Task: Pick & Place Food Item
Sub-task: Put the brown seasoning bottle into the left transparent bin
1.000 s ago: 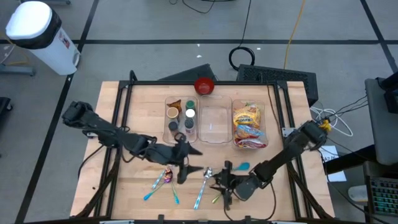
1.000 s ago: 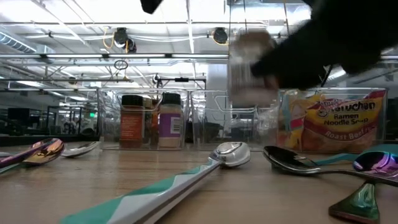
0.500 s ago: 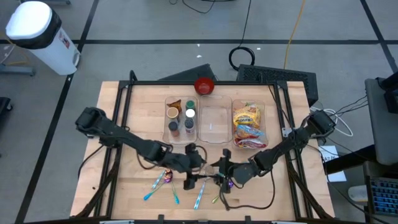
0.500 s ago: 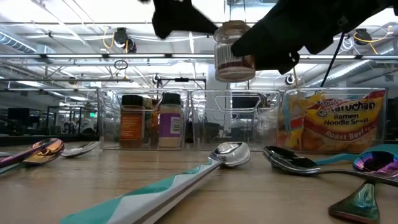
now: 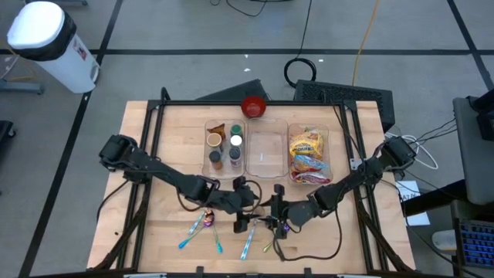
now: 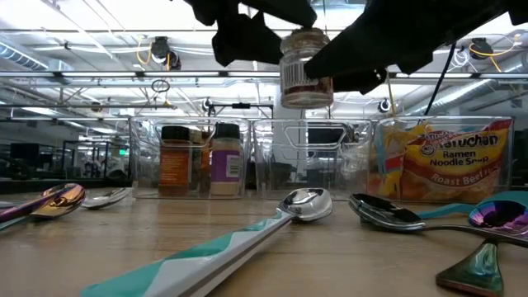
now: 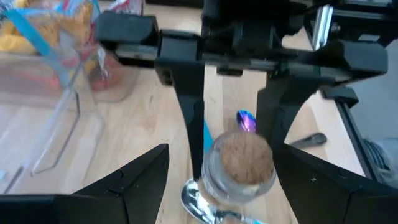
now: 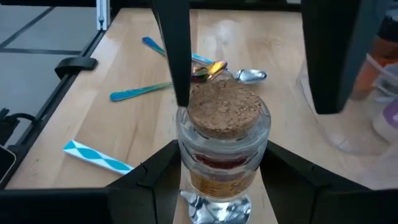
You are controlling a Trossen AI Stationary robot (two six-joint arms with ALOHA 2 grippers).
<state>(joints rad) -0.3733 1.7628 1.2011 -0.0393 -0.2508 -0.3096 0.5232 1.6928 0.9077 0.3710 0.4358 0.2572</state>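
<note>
step: handover of jar above table in front of bins | right gripper clamped on jar | left gripper apart around it | next: left closes, right releases

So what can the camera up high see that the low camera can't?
Only the high view shows the red bowl behind the clear plastic bins and the white-lidded bin on the floor. Only the low view shows the cork-topped glass jar lifted above the wooden table. Both show the yellow ramen noodle packets and spoons.

Spoons clutter front; middle bin open.
</note>
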